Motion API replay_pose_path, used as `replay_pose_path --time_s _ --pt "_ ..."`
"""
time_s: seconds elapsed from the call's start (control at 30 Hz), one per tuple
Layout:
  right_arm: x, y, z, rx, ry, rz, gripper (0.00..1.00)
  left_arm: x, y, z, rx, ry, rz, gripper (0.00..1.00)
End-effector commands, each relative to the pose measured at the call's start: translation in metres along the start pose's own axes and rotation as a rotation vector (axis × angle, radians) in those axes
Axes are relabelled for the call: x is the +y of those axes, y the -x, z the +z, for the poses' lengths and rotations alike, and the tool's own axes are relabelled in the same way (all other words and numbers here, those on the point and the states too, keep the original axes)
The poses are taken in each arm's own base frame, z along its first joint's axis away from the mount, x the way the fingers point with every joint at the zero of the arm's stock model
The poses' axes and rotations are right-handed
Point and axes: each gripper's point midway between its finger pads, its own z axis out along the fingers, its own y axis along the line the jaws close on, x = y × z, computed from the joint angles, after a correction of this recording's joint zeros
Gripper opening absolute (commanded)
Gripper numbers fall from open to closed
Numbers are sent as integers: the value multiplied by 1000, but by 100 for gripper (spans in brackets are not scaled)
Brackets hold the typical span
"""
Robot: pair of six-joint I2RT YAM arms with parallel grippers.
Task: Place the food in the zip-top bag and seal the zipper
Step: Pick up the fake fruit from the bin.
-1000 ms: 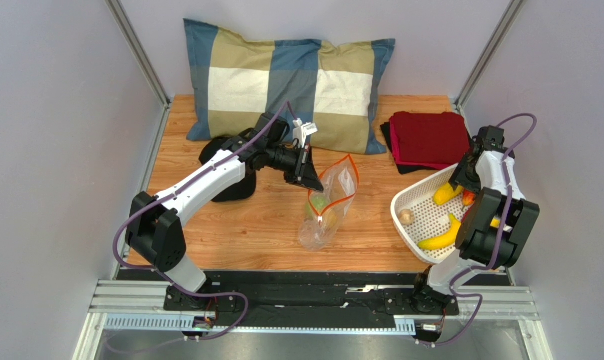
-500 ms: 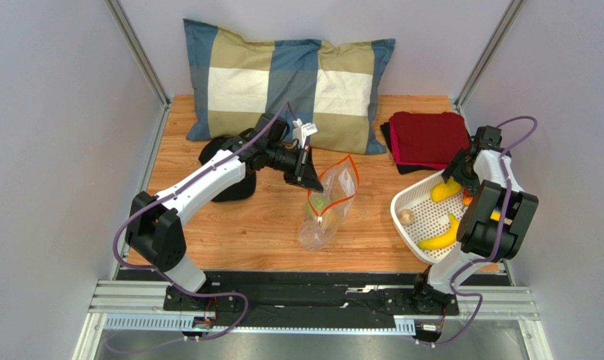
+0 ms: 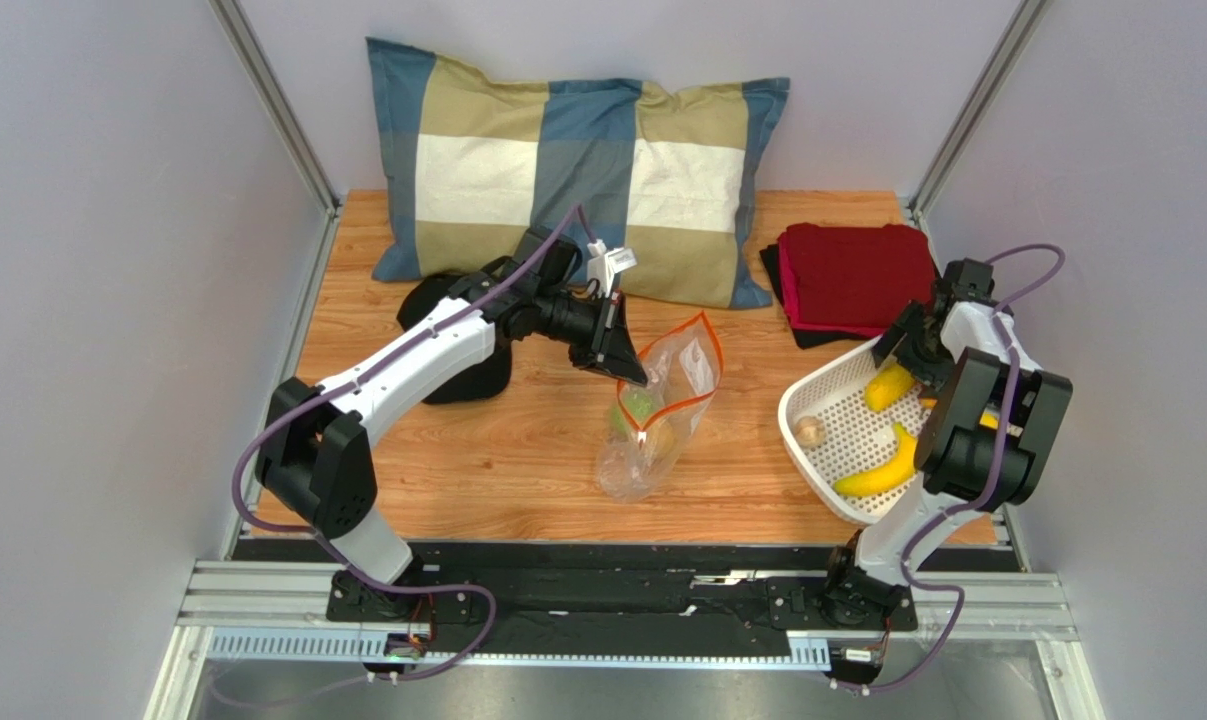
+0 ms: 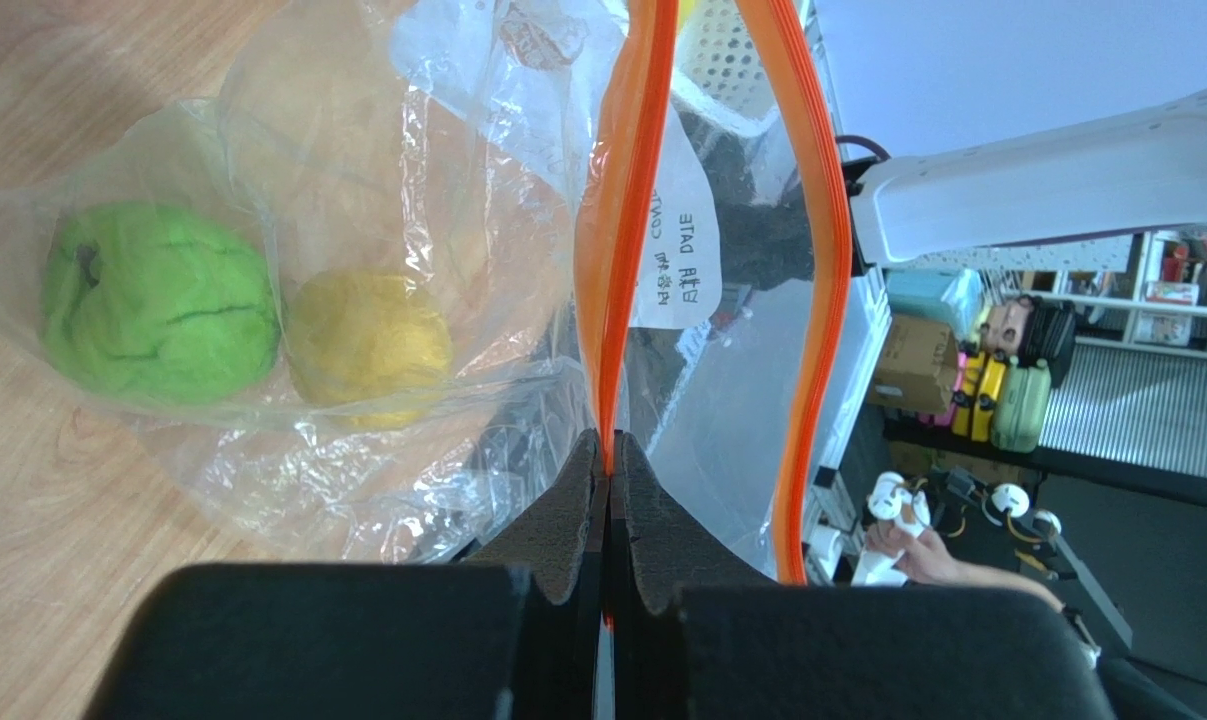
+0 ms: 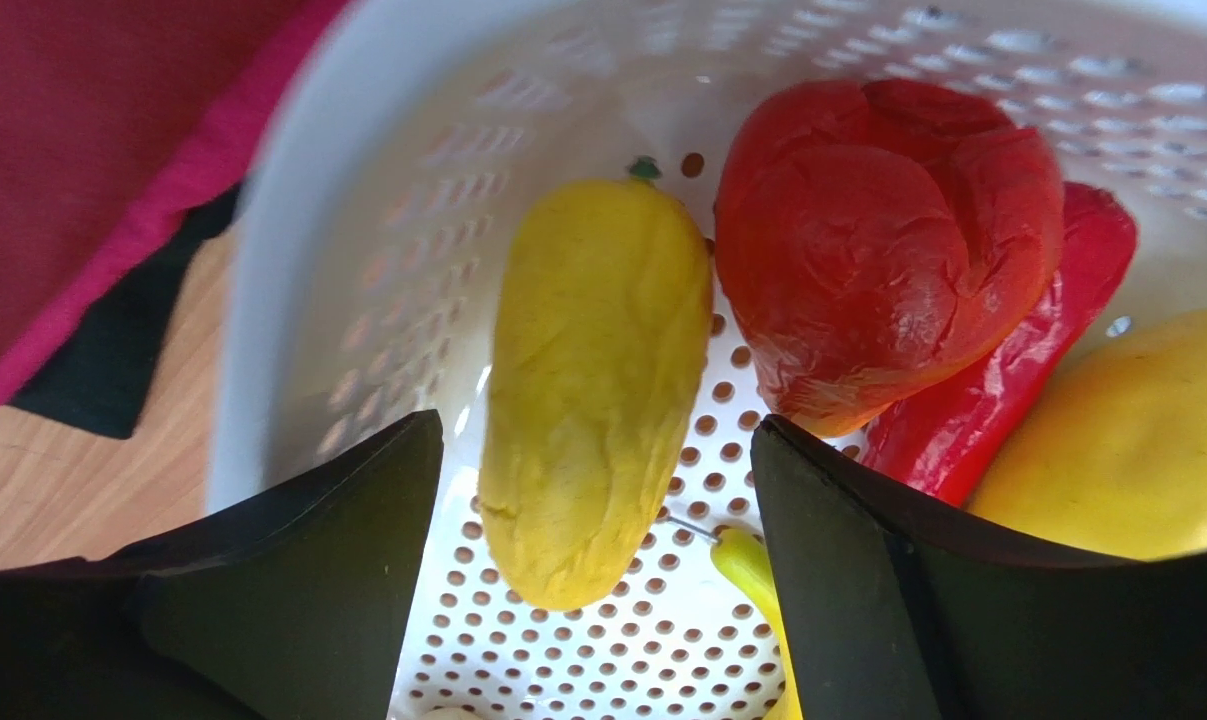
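Wooden tabletop (image 3: 519, 458), grey walls (image 3: 113, 300); zip-top bag (image 3: 657, 408) mid-table, plaid pillow (image 3: 579, 165), red cloth (image 3: 860, 275) behind.

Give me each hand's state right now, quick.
Left hand: closed, pinching the zipper of the zip-top bag.
Right hand: open, holding nothing, above a yellow piece in the white basket.

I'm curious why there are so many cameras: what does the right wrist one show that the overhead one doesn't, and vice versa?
Only the wrist view clearly shows the crumpled red piece and red pepper-like piece, largely behind the arm from above, and the right gripper standing open. Only the overhead view shows the zip-top bag, the left gripper pinching its mouth, and the pillow. Both show the white basket, the yellow oblong piece and the red cloth.
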Motion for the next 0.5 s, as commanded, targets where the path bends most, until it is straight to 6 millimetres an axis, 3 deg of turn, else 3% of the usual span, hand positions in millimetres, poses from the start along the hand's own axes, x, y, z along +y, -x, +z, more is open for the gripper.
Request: replay_pose_path --time_s 0.0,0.13,0.27,0.47 --pt "5 -8 20 15 23 3 80 -12 12 -2 -24 -25 57 0" --pt "5 -12 24 21 29 -17 75 -13 11 -2 -22 -28 59 0" --pt "5 -11 11 7 48 -52 59 -13 12 -3 -25 -26 63 0" --pt "19 9 -45 -65 144 -131 33 -13 11 -4 -28 -20 62 0"
